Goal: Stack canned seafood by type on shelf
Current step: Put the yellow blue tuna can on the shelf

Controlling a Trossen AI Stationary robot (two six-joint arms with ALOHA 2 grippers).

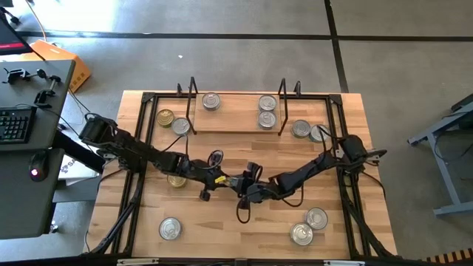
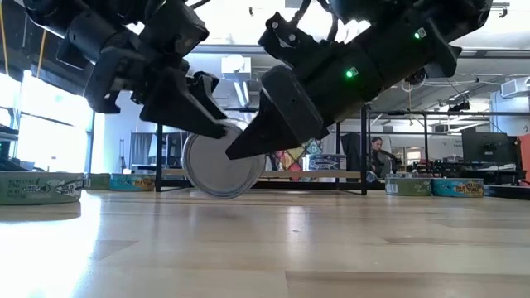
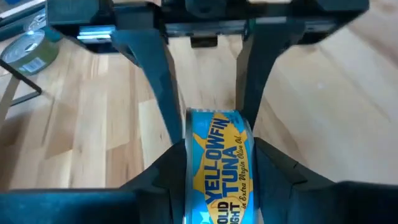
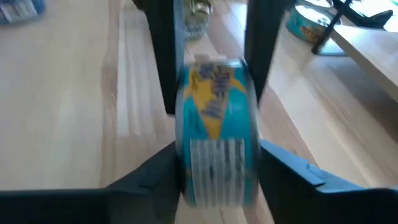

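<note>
Your left gripper point(image 2: 201, 116) and right gripper point(image 2: 267, 124) meet mid-tabletop, and both pairs of jaws hug one tuna tin point(image 2: 222, 163), standing on edge just above the tabletop point(image 1: 222, 222). The shelf point(image 1: 235, 118) lies toward 12 o'clock, with tins at both ends and its middle bare.

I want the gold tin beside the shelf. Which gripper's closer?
Left. Left gripper and right gripper meet mid-table at a tuna tin; the gold tin lies beyond the left one.
</note>
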